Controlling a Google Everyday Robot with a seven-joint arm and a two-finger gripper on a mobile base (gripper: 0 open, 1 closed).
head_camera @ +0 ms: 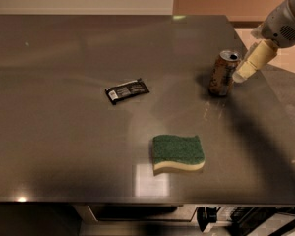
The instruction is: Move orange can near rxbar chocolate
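The orange can (222, 73) stood upright on the brushed steel table (64, 146), its silver top and pull-tab opening facing up, toward the table's far right side. Just to the right of the can, level with its upper half, was the gripper (241, 74), a pale cream piece angling down from the robot's grey arm (285, 21), which entered from the upper right corner. The gripper's tip was right at the can's side, but whether it touched the can could not be told; the gripper was spread wide open. The can did not appear to be grasped. Well to the left of the can and slightly nearer the camera lay the rxbar chocolate (127, 90), a flat black wrapper with a white label patch. Nearer the camera than the can, and a little to its left, sat a green and yellow sponge (178, 154). The task seemed to be at its approach step, with the can not yet moved. The next move would likely call for bringing the gripper squarely around the can, closing on it without tipping it, then carrying it left to set it down beside the bar, passing behind the sponge.
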